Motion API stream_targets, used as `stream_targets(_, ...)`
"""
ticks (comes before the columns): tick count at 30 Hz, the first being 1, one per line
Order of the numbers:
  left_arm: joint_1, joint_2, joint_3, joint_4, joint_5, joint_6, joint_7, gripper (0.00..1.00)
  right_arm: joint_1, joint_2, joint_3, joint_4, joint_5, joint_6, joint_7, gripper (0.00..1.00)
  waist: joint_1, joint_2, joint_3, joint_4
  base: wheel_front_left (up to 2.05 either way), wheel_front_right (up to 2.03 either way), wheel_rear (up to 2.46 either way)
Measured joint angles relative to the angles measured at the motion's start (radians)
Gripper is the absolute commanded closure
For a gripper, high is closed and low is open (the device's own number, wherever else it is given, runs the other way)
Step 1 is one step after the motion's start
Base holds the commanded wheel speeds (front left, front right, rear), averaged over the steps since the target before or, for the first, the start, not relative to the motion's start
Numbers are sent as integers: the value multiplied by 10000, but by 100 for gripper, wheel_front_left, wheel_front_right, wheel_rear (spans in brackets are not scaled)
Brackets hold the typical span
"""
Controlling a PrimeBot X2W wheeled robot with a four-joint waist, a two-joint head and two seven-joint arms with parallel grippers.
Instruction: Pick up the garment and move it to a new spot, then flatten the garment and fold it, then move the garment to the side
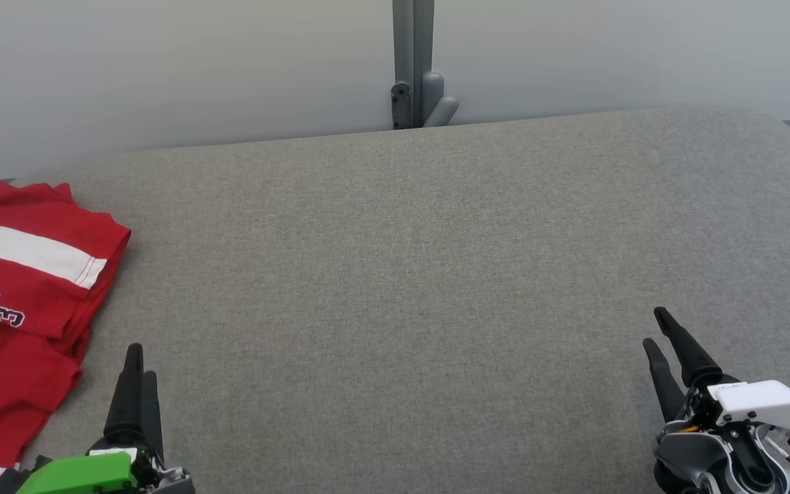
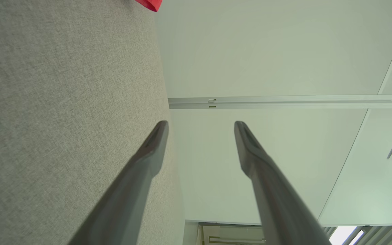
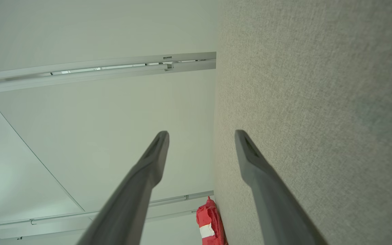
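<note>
1. head view: red garment with white stripes and dark lettering [image 1: 18, 302] lies in rumpled layers at the far left of the wide grey woven fabric surface [image 1: 402, 274], partly cut by the frame edge; left gripper [image 1: 141, 360] at lower left, just beside the garment's near right edge, not touching it; its fingers overlap from this angle, so the gap is hard to read here; right gripper [image 1: 653, 327] at lower right, well apart from the garment, jaws apart, nothing between them; grey metal post [image 1: 412, 62] stands against the pale wall [image 1: 162, 68] behind the surface.
2. left wrist view: left gripper [image 2: 201, 123] has its jaws wide apart and empty; one finger is over the surface [image 2: 63, 102], the other against the wall; a small red corner of the garment [image 2: 150, 4] shows at the top edge; pale metal rail [image 2: 284, 101] runs across the wall.
3. right wrist view: right gripper [image 3: 201, 132] has its jaws wide apart and empty; surface [image 3: 318, 102] on the right; garment [image 3: 209, 224] sits far off at the bottom, at the surface's edge, white stripe visible.
</note>
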Motion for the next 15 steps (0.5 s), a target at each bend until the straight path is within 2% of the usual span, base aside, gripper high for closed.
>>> stream_targets(9, -170, 15, -303, 109, 318, 0, -303, 0, -59, -109, 245, -117, -637, 0, -537, 0, 0, 0, -22, -1, 0, 0, 0)
stream_targets(15, -528, 98, -368, 35, 1661, 0, -508, 0, -236, -224, 307, -489, -1996, 0, -901, 0, 0, 0, -39, 0, 0, 0, 0)
